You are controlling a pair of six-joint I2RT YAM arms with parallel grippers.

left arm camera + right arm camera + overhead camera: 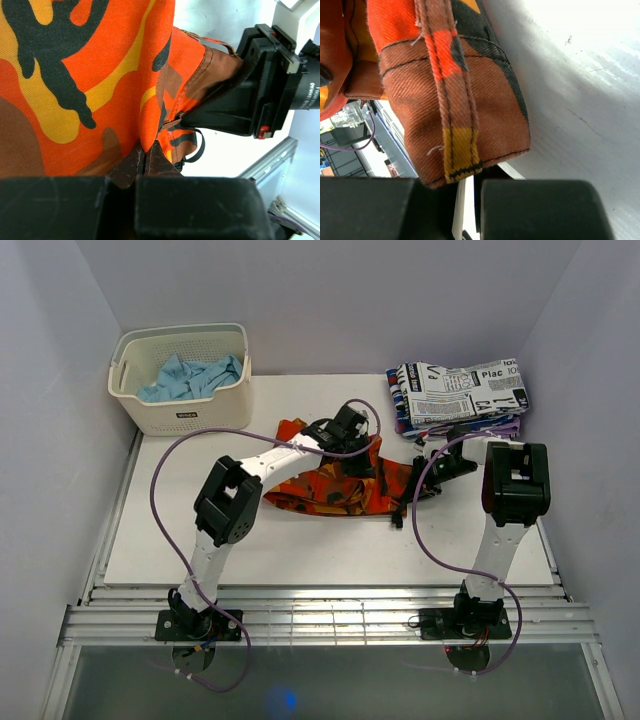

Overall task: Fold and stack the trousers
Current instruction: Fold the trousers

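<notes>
The trousers (335, 485) lie bunched at the middle of the tabletop (300, 550). The left pincer (145, 162) is clenched on a fold of their cloth. The right pincer (466, 185) is clenched on a stitched corner at the end nearest the tabletop's right edge.

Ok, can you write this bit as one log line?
left claw: shut on trousers | right claw: shut on trousers | trousers: bunched on table
</notes>
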